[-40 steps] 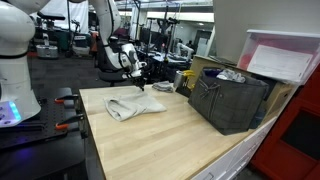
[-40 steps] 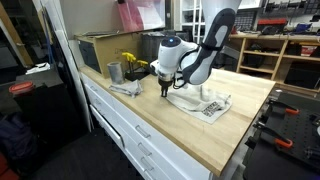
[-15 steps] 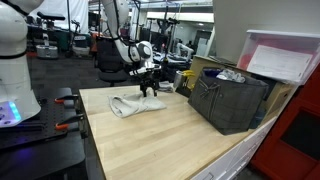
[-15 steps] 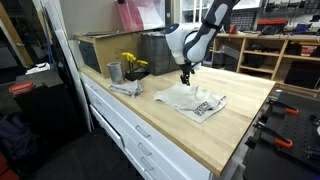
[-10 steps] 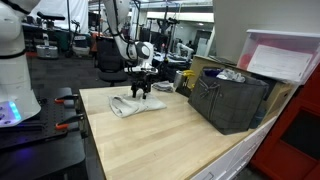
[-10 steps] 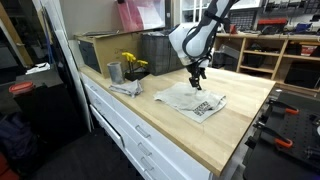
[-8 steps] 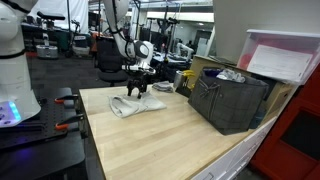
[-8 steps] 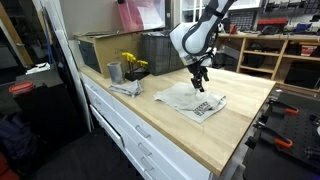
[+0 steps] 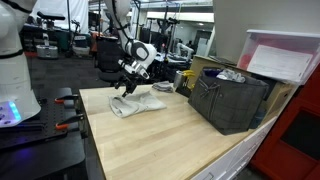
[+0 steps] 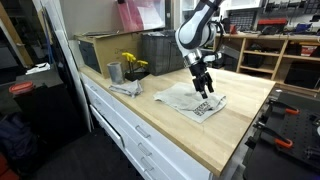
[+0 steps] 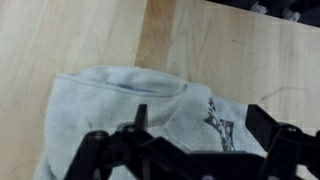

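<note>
A light grey garment [image 9: 137, 105] [image 10: 192, 100] with a dark print [image 11: 218, 126] lies crumpled on the wooden worktop [image 9: 160, 140]. My gripper [image 9: 124, 87] [image 10: 206, 87] hangs open just above it, tilted, near one edge of the cloth in both exterior views. In the wrist view the gripper [image 11: 200, 128] has its two dark fingers [image 11: 139, 117] spread over the grey fabric with only cloth beneath the gap. Nothing is held.
A black mesh crate [image 9: 231, 101] stands on one side of the worktop, with a pink-lidded clear bin [image 9: 285, 55] behind it. A metal cup [image 10: 114, 72], yellow flowers [image 10: 133, 63] and a second small cloth [image 10: 125, 89] sit near the worktop's end.
My gripper has travelled across the garment and risen higher over its edge, tilting as it went. Its jaws have opened. The garment has shifted a little.
</note>
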Motion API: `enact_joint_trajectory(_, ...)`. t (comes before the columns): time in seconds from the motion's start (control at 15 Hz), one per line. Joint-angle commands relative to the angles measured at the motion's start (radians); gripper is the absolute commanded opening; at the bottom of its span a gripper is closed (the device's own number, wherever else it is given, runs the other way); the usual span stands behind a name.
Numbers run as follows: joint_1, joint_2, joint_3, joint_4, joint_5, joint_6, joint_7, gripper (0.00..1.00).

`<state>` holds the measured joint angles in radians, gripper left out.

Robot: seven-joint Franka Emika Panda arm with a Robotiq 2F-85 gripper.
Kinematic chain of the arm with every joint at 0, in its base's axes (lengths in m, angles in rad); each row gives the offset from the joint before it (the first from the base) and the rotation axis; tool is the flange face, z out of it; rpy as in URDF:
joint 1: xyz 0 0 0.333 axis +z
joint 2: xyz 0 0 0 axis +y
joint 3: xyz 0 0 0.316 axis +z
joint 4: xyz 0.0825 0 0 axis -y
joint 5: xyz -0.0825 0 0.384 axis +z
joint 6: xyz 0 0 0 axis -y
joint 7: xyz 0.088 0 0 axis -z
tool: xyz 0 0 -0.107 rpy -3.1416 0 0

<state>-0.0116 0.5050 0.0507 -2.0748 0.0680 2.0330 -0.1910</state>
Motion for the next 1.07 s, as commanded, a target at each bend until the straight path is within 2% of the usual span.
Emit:
enact_joint_trajectory(0.0,-0.064,0.051,0.022,0.047,0.110,-0.035,-0.069,1.00)
enact_joint_trajectory(0.33,-0.093,0.126,0.024,0.081,0.187,-0.026,-0.084,1.00)
enact_joint_trajectory(0.47,-0.094,0.145,0.028,0.088,0.200,-0.030,-0.076,0.72)
enact_joint_trajectory(1.0,-0.081,0.148,0.035,0.092,0.182,-0.032,-0.074,0.12)
